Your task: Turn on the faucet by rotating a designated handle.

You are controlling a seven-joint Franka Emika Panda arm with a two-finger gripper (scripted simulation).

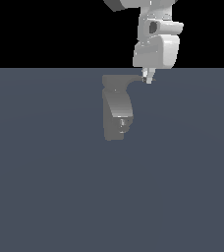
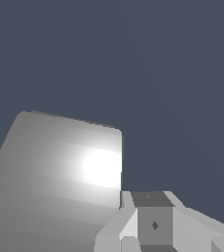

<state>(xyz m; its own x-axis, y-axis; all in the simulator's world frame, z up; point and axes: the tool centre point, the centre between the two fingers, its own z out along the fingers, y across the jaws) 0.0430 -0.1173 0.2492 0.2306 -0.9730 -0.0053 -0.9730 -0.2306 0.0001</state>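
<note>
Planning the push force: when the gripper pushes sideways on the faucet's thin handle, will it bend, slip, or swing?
The handle looks like a rigid flat lever, so probably swings rather than bends. It tapers toward the gripper, so contact near the tip could slip off. The faucet seems thick-bodied and probably stays put.

A flat slate-blue floor [image 1: 45, 197] carries the grey faucet [image 1: 116, 110].

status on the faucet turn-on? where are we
Done: the approach. The tool sits at the tip of the handle that juts from the top of the faucet. In hand: making contact; whether it touches or grips the handle can't be told. Left: the rotation itself; nothing shows the handle turned or water running.
</note>
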